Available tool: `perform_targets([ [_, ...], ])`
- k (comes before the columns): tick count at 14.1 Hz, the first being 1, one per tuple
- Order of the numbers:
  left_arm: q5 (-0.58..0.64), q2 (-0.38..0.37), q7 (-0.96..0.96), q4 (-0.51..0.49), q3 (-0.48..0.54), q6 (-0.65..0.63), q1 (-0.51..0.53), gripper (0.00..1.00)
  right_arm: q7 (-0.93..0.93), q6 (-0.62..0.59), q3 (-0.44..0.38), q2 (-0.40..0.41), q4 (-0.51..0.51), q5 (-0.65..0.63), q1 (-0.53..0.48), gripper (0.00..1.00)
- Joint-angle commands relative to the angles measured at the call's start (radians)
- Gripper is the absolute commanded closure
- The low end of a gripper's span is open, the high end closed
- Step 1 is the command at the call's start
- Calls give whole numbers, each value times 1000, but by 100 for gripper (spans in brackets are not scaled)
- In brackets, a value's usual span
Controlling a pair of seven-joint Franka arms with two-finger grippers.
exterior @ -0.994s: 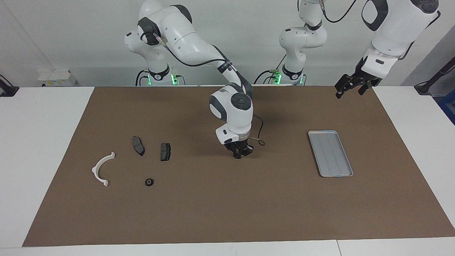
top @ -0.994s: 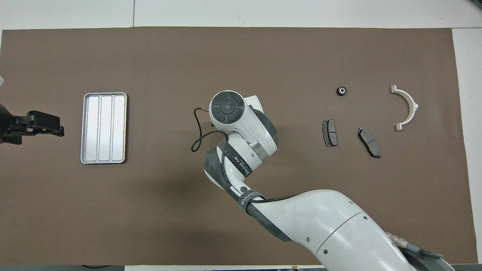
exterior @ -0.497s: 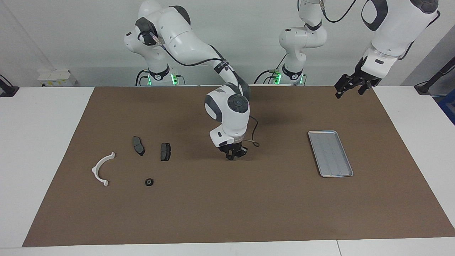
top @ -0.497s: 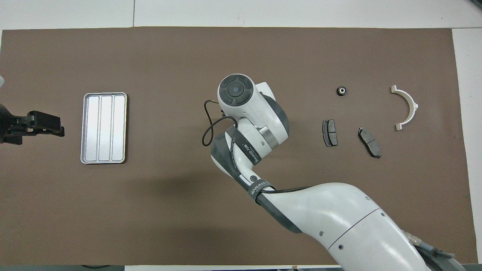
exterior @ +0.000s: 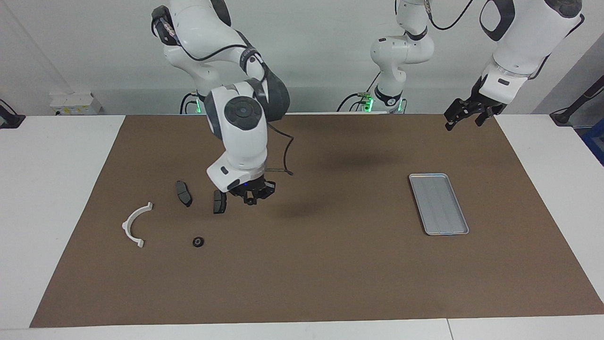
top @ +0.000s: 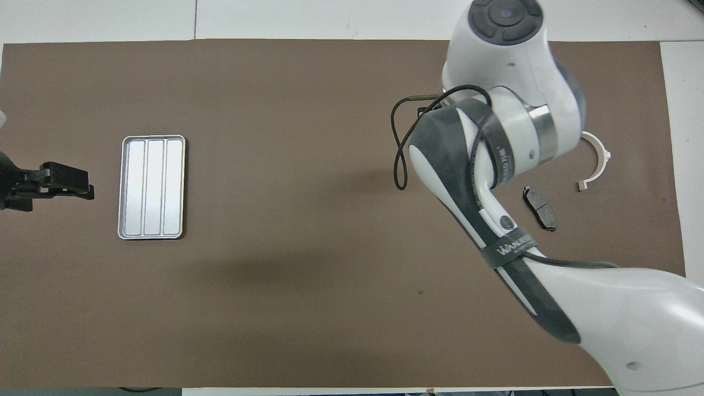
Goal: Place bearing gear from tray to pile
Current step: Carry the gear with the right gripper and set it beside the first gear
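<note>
Clock: read on the facing view, 12 toward the robots.
Right gripper point(exterior: 255, 194): fingertips slightly apart, hanging high over the mat point(exterior: 330, 264), just at 3 o'clock of the nearer brake pad point(exterior: 219, 201). I cannot tell whether a gear is pinched in it.
Left gripper point(exterior: 465, 115): fingers apart, waiting in the air at 12 o'clock of the tray point(exterior: 439, 204).
Tray: nothing lies in it.
Bearing gear point(exterior: 198, 242): the 1 gear in sight lies on the mat at 7 o'clock of the right gripper, between the white bracket point(exterior: 126, 225) and that pad.
Pile: bracket plus 2 pads, the second pad point(exterior: 183, 193) at 9 o'clock of the first.
Doing it well: if a gear is held, carry it on toward 8 o'clock, lower it to bare mat beside the lying gear, clear of the pads, and part the fingers only once it touches.
</note>
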Motion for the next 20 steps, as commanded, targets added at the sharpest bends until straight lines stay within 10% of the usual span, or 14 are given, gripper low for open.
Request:
perform_targets([
  [1,-4,-22,1,-16,-1,-8,-1,0,-187,-25,15,-42,-19,0,-94,100],
  [8,-4,-22,1,-16,-1,-8,-1,0,-502,227,16,-42,-188,3,-292,100],
  [20,-4,-22,1,-16,-1,-8,-1,0,-524,667,13,79,-428,2,-375,100],
])
